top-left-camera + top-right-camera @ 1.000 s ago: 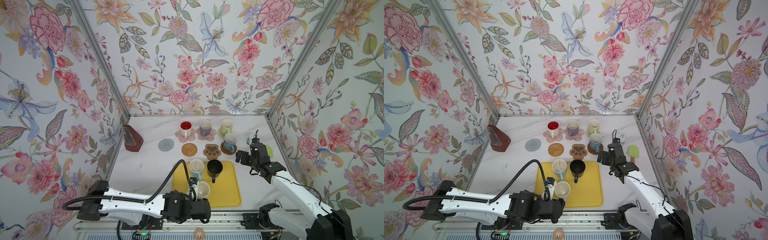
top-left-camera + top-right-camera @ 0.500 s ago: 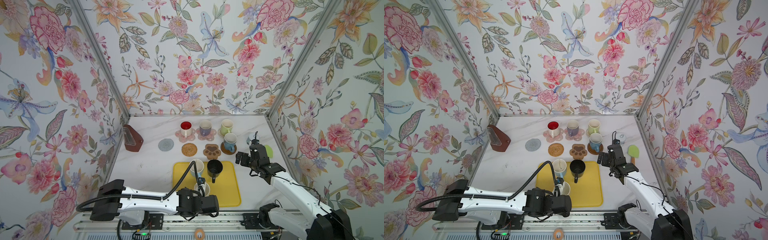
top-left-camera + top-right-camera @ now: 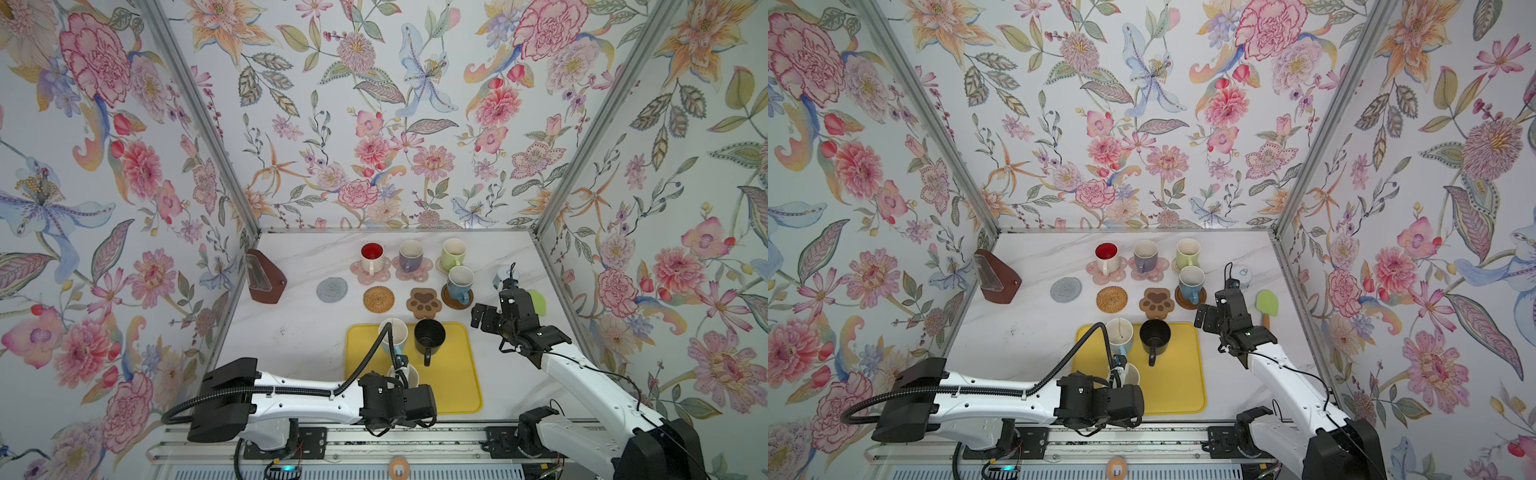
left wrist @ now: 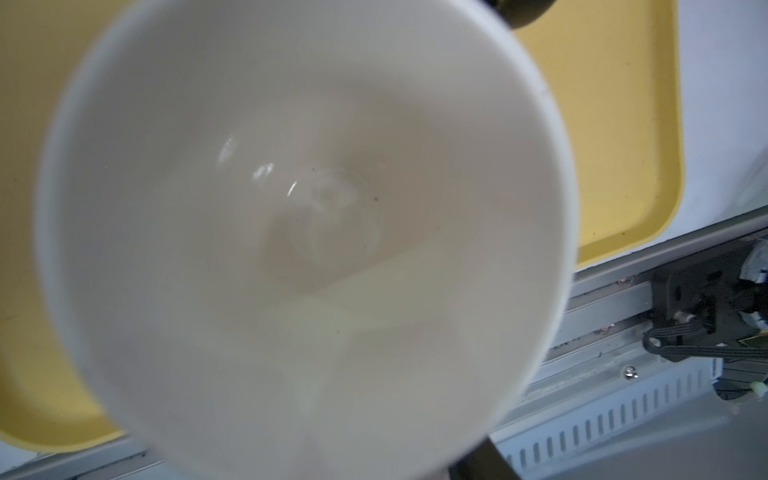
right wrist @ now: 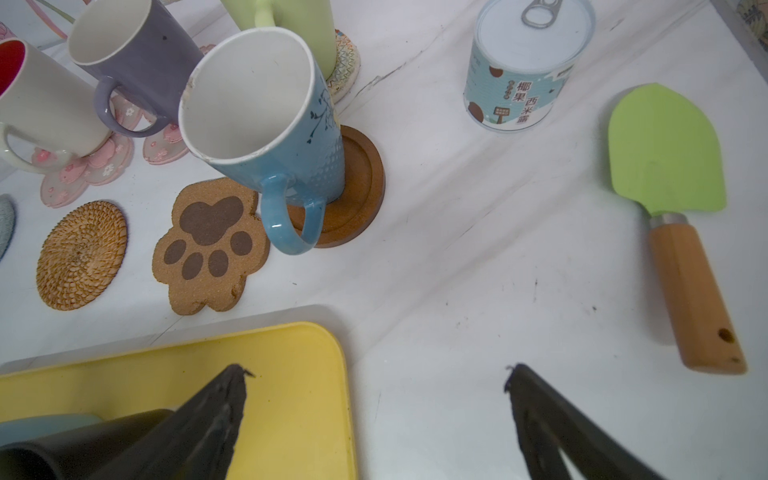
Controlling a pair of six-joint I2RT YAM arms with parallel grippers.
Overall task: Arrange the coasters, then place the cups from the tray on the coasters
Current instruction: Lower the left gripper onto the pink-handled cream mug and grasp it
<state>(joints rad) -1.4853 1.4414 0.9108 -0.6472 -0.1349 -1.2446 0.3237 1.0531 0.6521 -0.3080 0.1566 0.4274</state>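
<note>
The yellow tray (image 3: 457, 374) holds a light blue cup (image 3: 395, 334), a black cup (image 3: 429, 337) and a pale cup (image 3: 411, 374). My left gripper (image 3: 405, 370) is at the pale cup, whose inside (image 4: 307, 216) fills the left wrist view and hides the jaws. My right gripper (image 5: 376, 370) hangs open and empty over the tray's far right corner (image 5: 316, 345). The grey (image 3: 331, 289), rattan (image 3: 378, 298) and paw (image 3: 424, 302) coasters are bare. The red-inside, lilac, green and blue (image 5: 266, 124) cups stand on coasters.
A brown wedge-shaped box (image 3: 266, 278) stands by the left wall. A small lidded can (image 5: 523, 66) and a green spatula (image 5: 669, 166) lie right of the coasters. Flowered walls close in three sides. A metal rail (image 4: 623, 332) runs along the front.
My left arm has swung right over the tray's near side and its jaws have narrowed at the pale cup. The right arm has barely moved.
</note>
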